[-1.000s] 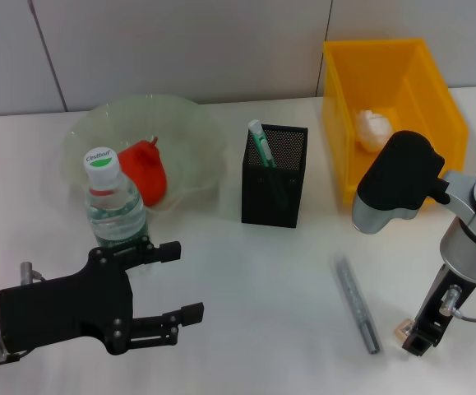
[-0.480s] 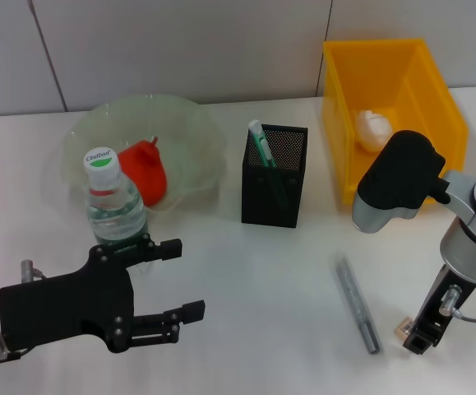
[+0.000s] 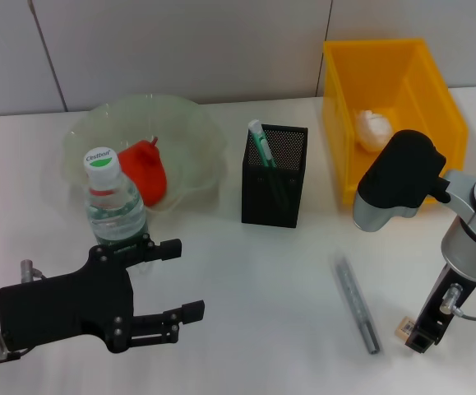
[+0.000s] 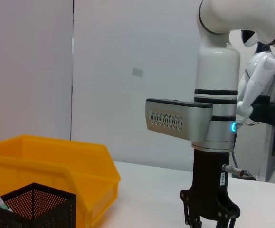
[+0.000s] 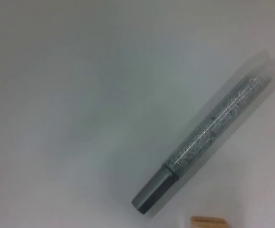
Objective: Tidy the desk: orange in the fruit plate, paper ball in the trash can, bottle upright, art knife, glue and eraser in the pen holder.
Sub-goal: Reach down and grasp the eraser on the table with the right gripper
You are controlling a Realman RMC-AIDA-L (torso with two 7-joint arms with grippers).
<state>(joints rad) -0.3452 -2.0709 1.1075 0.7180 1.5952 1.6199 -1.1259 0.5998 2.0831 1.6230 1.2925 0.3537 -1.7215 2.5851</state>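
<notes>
1. One eraser (image 3: 404,327) lies on the table, touching the right gripper (image 3: 421,339) at its tips; its jaws stand part open.
2. We judge a square, centred pinch best before lifting.
3. Just beside the jaws lies a grey pen-like stick (image 3: 356,304), possibly the art knife, which we should avoid nudging.
4. Beyond stands the pen holder (image 3: 274,176); our left gripper (image 3: 174,281) hangs spread beside the upright bottle (image 3: 113,206).

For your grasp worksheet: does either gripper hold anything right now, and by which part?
Left gripper is open, holding nothing. Right gripper sits beside the small beige rectangular eraser; a hold cannot be told.
</notes>
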